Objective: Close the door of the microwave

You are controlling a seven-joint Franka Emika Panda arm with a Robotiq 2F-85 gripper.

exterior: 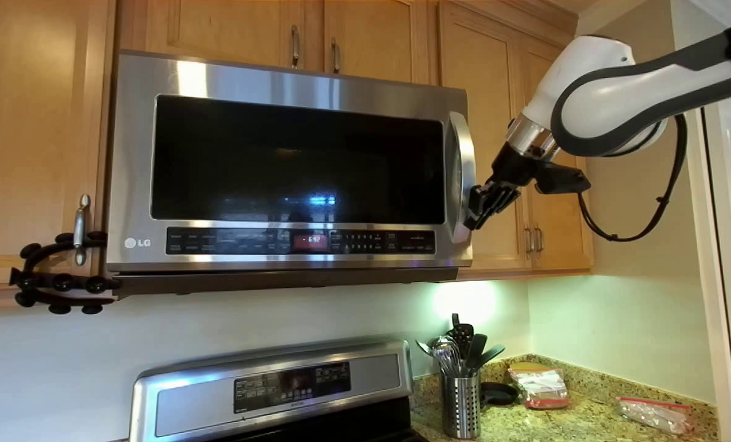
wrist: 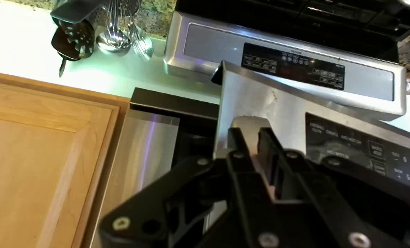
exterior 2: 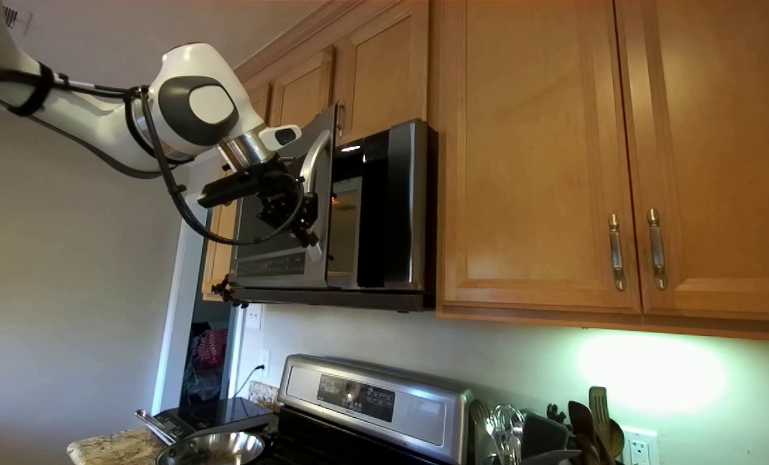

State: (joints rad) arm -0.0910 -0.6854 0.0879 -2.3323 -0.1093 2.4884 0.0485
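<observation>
The microwave (exterior 2: 405, 213) is mounted under the wooden cabinets. Its door (exterior: 298, 159) stands part-way out from the body; an exterior view shows the dark interior beside the door's free edge. That edge carries a curved steel handle (exterior 2: 317, 155). My gripper (exterior: 484, 216) is at the lower part of this handle, pointing downward, in both exterior views. In the wrist view the gripper (wrist: 250, 131) has its black fingers (wrist: 237, 141) a narrow gap apart. The handle's lower end (wrist: 249, 121) shows in and beyond that gap. Whether the fingers press on it I cannot tell.
Below is the stove, its control panel (exterior 2: 371, 403) facing out. Utensils in a perforated steel holder (exterior: 461, 405) stand beside it. A pan (exterior 2: 220, 449) sits at the stove's far side. Cabinet doors (wrist: 36, 165) flank the microwave. A black jointed object (exterior: 61, 282) hangs at a cabinet handle.
</observation>
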